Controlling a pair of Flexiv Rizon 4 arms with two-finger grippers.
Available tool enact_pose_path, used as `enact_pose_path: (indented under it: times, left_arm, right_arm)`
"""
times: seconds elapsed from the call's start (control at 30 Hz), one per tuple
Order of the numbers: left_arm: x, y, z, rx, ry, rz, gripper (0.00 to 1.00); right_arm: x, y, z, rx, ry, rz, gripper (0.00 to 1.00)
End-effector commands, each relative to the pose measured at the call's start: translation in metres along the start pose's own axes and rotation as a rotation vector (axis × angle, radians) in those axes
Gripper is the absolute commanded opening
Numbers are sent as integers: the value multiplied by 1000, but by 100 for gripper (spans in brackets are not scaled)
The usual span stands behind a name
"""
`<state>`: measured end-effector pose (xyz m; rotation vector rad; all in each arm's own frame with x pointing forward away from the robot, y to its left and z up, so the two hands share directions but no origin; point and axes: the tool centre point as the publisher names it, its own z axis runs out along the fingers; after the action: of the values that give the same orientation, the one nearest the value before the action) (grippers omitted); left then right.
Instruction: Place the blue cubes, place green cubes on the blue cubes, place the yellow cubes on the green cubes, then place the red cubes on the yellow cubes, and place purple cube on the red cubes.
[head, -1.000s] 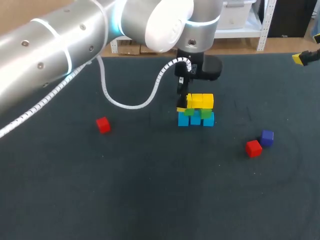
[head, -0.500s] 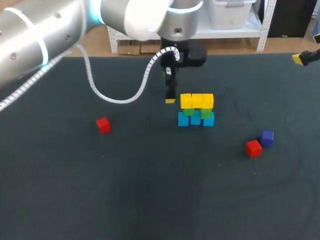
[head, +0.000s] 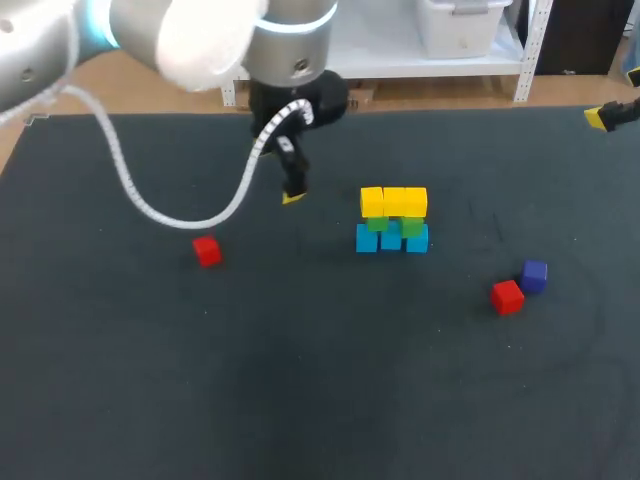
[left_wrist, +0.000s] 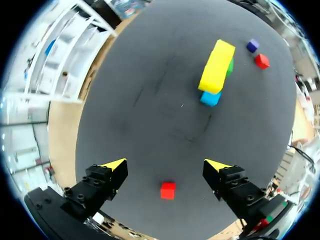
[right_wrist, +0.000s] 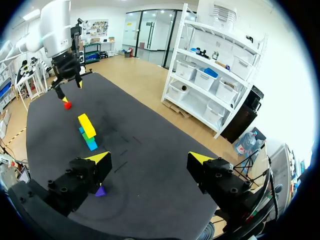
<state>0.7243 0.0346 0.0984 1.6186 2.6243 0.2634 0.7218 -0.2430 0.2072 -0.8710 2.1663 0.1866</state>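
1. Red cube on the right (head: 507, 297) lies nearest, just beside the purple cube (head: 534, 275). I cannot tell whether the two touch. A finger coming down for the red one could easily knock the purple one away.
2. Red cube on the left (head: 207, 250) sits alone on the dark table (head: 300, 400). In the left wrist view it lies under the gripper, between the lines of the fingers. If its faces are not square to them, it may twist or skid on closing.
3. Farther back stands the stack, with blue cubes (head: 391, 239) at the bottom, green cubes (head: 410, 227) above and yellow cubes (head: 394, 202) on top. A red cube set off-centre or pressed hard could shift the yellow row or topple it. The green layer is plain to see, and the count in each layer is easy to make out.
4. The left gripper (head: 293, 190) hovers between the lone red cube and the stack, its fingers spread and holding nothing.
5. The right gripper (right_wrist: 149, 159) is at the far right edge, cut off in the head view. Its own wrist view shows the fingers apart and empty.
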Motion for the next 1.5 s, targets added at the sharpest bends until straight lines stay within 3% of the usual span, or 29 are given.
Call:
enact_pose_path:
  times: [0.03,0.27,0.63,1.0,1.5]
  left_arm:
    - [34,-1,10,-41,-105,-48,100]
    - [63,5,27,-56,-65,-131,100]
    - [90,5,42,-52,-41,-210,100]
    - [116,-21,62,59,-24,-99,100]
    - [110,-24,90,139,-22,-36,96]
  right_arm:
    - [1,4,-2,39,1,2,100]
    - [1,4,-2,39,1,2,100]
    - [1,4,-2,39,1,2,100]
    - [1,4,-2,39,1,2,100]
    - [1,4,-2,39,1,2,100]
